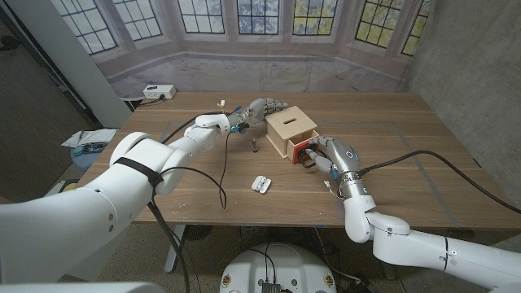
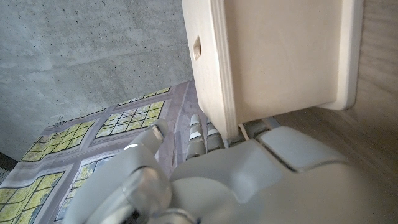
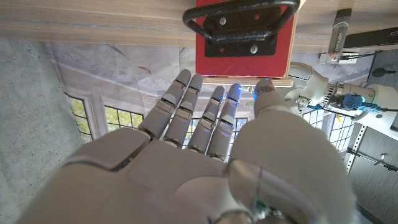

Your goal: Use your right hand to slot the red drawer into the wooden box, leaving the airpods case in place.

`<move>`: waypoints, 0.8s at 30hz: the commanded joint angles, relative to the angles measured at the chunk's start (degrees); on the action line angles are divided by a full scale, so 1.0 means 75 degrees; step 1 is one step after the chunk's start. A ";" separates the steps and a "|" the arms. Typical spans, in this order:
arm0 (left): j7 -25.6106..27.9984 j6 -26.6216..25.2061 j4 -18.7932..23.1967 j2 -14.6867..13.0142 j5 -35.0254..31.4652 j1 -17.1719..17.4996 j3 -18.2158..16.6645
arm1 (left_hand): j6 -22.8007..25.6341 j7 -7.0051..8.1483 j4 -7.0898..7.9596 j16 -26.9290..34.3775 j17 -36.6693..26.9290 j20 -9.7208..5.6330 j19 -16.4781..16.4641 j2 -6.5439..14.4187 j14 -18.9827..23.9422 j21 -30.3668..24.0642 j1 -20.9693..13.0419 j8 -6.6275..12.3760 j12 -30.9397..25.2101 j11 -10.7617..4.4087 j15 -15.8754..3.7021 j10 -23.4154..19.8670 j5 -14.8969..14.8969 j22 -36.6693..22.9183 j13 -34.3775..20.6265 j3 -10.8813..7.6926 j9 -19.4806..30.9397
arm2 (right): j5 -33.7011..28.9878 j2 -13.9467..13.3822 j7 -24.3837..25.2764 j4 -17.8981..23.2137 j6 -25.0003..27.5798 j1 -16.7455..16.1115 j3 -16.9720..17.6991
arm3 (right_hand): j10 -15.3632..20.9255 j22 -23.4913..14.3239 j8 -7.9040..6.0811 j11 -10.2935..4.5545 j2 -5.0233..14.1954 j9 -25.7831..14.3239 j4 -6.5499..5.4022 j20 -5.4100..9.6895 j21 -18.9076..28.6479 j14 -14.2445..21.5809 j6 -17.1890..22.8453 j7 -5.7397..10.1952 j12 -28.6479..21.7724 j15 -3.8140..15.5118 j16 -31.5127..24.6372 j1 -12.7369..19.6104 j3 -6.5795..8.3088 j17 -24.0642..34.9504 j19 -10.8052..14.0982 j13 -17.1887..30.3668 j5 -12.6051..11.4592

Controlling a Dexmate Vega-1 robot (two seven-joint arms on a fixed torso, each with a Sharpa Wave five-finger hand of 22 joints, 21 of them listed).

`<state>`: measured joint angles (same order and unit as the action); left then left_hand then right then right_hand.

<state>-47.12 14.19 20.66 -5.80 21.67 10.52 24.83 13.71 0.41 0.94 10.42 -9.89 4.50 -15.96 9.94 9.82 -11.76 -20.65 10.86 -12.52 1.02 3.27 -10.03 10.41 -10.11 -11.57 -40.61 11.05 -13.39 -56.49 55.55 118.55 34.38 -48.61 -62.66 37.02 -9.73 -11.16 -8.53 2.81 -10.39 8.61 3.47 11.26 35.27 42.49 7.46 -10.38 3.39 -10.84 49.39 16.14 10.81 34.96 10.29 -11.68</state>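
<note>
Standing near the middle of the table [image 1: 423,175], a little toward its far edge, the wooden box [image 1: 291,132] has the red drawer [image 1: 301,150] showing at its near face, most of it apparently already inside the box, though how far it sits in cannot be told. The right hand [image 1: 332,156] is at that red front, fingers [image 3: 186,109] extended and held close together, their tips at or just short of the drawer face; in the right wrist view the black handle [image 3: 239,18] on the red front is clear of the fingers, so the hand grasps nothing. The left hand [image 1: 262,109] is against the far side of the box, and the left wrist view shows the pale wood right above its knuckles; whether its fingers wrap the box cannot be told. The airpods case [image 1: 260,184] lies on the table nearer the front edge, apart from the box and both hands.
</note>
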 commanded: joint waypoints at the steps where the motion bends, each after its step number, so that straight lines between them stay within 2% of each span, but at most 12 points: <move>1: -0.0113 0.0053 0.0017 -0.0037 0.0011 0.0027 -0.0013 | 0.0058 -0.0011 -0.0040 0.0008 -0.0013 0.0029 -0.0048 0.0028 0.0048 0.0007 0.0013 0.0024 0.0023 -0.0015 0.0033 0.0020 -0.0001 -0.0020 -0.0027 -0.0038 0.0014 | 0.0159 -0.0111 0.0029 0.0096 0.0135 -0.0196 -0.0010 | 0.0038 -0.0018 0.0000 -0.0006 -0.0002 0.0000 0.0009 0.0129 0.0004 0.0037 0.0050 0.0030 -0.0032 0.0868 -0.0039 0.0076 0.0043 0.0007 0.0056 0.0008 0.0030; 12: -0.0268 0.0151 0.0047 -0.0073 0.0043 0.0054 -0.0035 | 0.0060 -0.0010 -0.0030 0.0009 -0.0019 0.0030 -0.0044 0.0031 0.0045 0.0009 0.0021 0.0025 0.0020 -0.0019 0.0030 0.0012 -0.0001 -0.0020 -0.0027 -0.0036 0.0014 | 0.0168 0.0130 0.0111 -0.0322 -0.0056 -0.0199 -0.0062 | 0.0044 -0.0018 0.0000 -0.0013 0.0005 -0.0002 0.0014 0.0137 0.0003 0.0042 0.0062 0.0033 -0.0031 0.0866 -0.0041 0.0085 0.0071 0.0007 0.0058 0.0009 0.0030; 24: -0.0386 0.0250 0.0074 -0.0090 0.0075 0.0091 -0.0060 | 0.0076 -0.0012 -0.0027 0.0010 -0.0020 0.0032 -0.0040 0.0031 0.0050 0.0011 0.0025 0.0030 0.0018 -0.0015 0.0025 0.0007 0.0000 -0.0021 -0.0027 -0.0041 0.0015 | -0.0007 0.0411 0.0080 -0.0747 -0.0412 0.0030 -0.0155 | 0.0048 -0.0018 0.0000 -0.0029 0.0008 -0.0004 0.0019 0.0138 0.0004 0.0045 0.0076 0.0041 -0.0030 0.0880 -0.0042 0.0092 0.0096 0.0008 0.0065 0.0010 0.0032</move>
<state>-49.18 15.39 21.04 -6.33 21.94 10.98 24.56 13.71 0.41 0.94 10.42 -9.89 4.50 -15.95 9.94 9.82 -11.70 -20.66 10.86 -12.52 1.02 3.27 -10.03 10.41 -10.02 -11.57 -40.62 11.05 -12.42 -55.12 56.25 115.57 33.19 -49.60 -63.19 37.01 -9.73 -11.16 -8.52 2.81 -10.39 8.93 3.47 11.26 35.27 42.79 7.77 -10.38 3.39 -10.84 49.39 16.46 10.65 34.96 10.28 -11.43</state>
